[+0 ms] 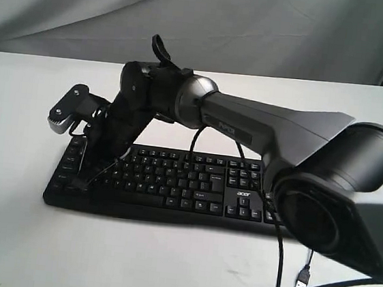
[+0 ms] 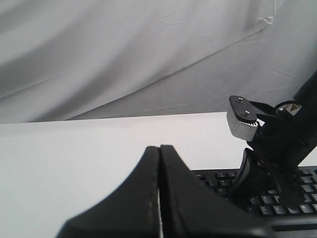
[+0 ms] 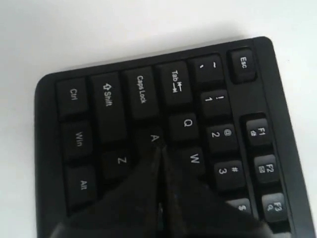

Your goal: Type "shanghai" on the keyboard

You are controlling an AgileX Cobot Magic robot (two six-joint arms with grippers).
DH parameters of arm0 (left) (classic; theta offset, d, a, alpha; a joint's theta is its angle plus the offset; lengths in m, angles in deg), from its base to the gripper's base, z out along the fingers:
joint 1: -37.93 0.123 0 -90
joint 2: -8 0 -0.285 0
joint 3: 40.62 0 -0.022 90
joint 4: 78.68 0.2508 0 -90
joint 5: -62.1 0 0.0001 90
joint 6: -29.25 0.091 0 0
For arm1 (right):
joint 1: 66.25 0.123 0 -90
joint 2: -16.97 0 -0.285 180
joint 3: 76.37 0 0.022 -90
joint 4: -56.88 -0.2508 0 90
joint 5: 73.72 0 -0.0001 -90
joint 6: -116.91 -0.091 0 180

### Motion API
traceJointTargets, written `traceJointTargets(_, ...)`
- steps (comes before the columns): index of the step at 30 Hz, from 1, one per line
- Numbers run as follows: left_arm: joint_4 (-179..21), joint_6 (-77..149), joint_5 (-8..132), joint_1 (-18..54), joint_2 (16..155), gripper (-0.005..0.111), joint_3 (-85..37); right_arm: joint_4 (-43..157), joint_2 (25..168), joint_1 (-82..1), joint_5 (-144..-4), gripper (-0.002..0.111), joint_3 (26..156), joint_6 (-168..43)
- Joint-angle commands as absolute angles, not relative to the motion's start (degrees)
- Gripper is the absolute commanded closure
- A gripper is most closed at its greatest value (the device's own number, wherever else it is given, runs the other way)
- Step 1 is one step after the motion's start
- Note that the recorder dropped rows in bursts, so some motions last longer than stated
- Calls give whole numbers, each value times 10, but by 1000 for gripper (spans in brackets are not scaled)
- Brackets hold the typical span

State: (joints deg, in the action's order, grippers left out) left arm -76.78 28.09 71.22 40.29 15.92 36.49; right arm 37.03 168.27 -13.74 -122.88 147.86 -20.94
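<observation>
The black keyboard (image 1: 194, 185) lies across the white table, with its "acer" logo (image 1: 243, 195) near the number pad. My right arm reaches across from the right to the keyboard's left end. There the right gripper (image 1: 85, 182) points down onto the keys. In the right wrist view the right gripper (image 3: 159, 147) is shut, empty, with its tips at the near edge of the A key (image 3: 154, 138). Whether they press the key I cannot tell. My left gripper (image 2: 159, 148) is shut and empty, held off a corner of the keyboard (image 2: 223, 181), over bare table.
The keyboard's black cable (image 1: 278, 262) loops off the front right, ending in a loose USB plug (image 1: 303, 278). The right arm's dark bulk (image 1: 325, 178) hangs over the number pad. A grey cloth backdrop (image 1: 204, 21) closes the back.
</observation>
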Motion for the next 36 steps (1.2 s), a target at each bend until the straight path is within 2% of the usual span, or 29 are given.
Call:
traceJointTargets(1, -768, 279, 709, 399, 158, 107, 366, 411, 1632, -137, -1258, 108, 1481, -220)
traceJointTargets(7, -768, 279, 709, 399, 158, 107, 366, 426, 1567, -161, -1295, 108, 1415, -249)
traceJointTargets(13, -768, 279, 709, 399, 158, 107, 366, 384, 1475, -199, -1180, 108, 1230, -227)
traceJointTargets(18, -768, 279, 709, 399, 158, 107, 366, 320, 1445, -211, -1096, 108, 1127, -178)
traceJointTargets(36, -768, 279, 709, 399, 158, 107, 366, 235, 1525, -208, -1076, 108, 1165, -106)
